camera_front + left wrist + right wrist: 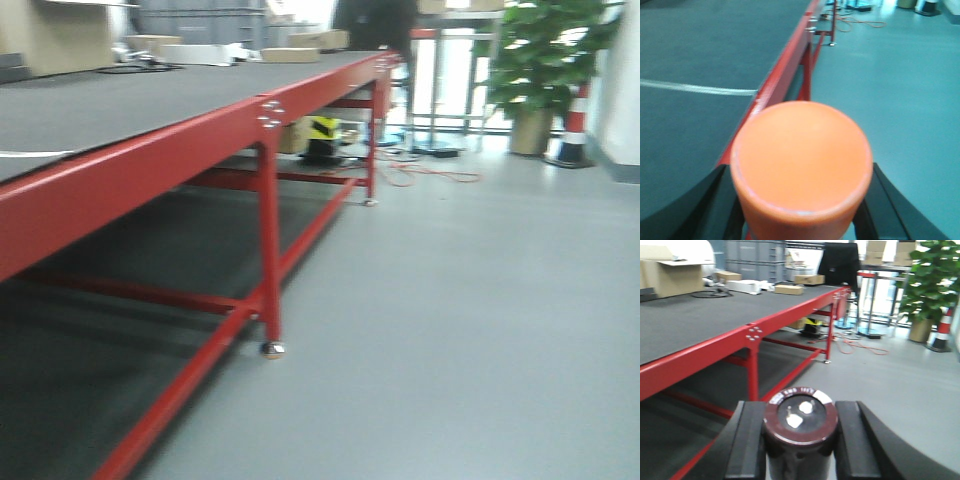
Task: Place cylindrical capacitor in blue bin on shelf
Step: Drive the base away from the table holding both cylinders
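Beside the long edge of a red metal-framed workbench with a dark grey top (150, 165), my right gripper (800, 412) is clamped on the stubby dark brown-black cylindrical capacitor (801, 415). Its brown-rimmed top faces the wrist camera, and a black finger (747, 440) presses against each side. My left gripper (801, 200) is closed around a smooth orange cylinder (801, 155) (its flat end fills much of that wrist view). Pale grey floor (480, 300) runs along the bench to a leafy green potted plant (540, 60) and a red-and-white striped traffic cone (572, 125) at the far end. The front view is blurred.
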You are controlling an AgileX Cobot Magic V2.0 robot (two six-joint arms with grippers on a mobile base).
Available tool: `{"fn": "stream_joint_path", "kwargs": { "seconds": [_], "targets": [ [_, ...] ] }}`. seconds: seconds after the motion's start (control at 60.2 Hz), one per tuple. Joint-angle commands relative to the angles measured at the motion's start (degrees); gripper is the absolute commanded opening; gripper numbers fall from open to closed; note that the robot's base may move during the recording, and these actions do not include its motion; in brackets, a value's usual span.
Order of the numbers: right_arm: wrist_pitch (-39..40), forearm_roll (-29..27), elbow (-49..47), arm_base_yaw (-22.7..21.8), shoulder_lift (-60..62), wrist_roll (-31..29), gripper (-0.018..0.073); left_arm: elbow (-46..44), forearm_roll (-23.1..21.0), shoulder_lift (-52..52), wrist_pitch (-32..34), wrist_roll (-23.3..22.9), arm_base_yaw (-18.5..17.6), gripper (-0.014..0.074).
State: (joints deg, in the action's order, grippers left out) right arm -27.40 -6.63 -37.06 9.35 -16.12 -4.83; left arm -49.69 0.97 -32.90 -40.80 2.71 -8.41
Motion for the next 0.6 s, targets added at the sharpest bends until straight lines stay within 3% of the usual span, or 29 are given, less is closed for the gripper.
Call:
{"fn": "stream_joint_path", "kwargs": {
  "seconds": [0.0,0.581],
  "targets": [
    [1.39,0.17,-0.10,-0.04,0.27,-0.10,-0.0162,-0.32,-0.12,0.26,1.09,-0.37,-0.30,-0.0111],
    [1.39,0.17,-0.10,-0.04,0.27,-0.10,-0.0162,-0.32,-0.12,0.26,1.09,-0.37,-0.30,-0.0111]
  ]
}}
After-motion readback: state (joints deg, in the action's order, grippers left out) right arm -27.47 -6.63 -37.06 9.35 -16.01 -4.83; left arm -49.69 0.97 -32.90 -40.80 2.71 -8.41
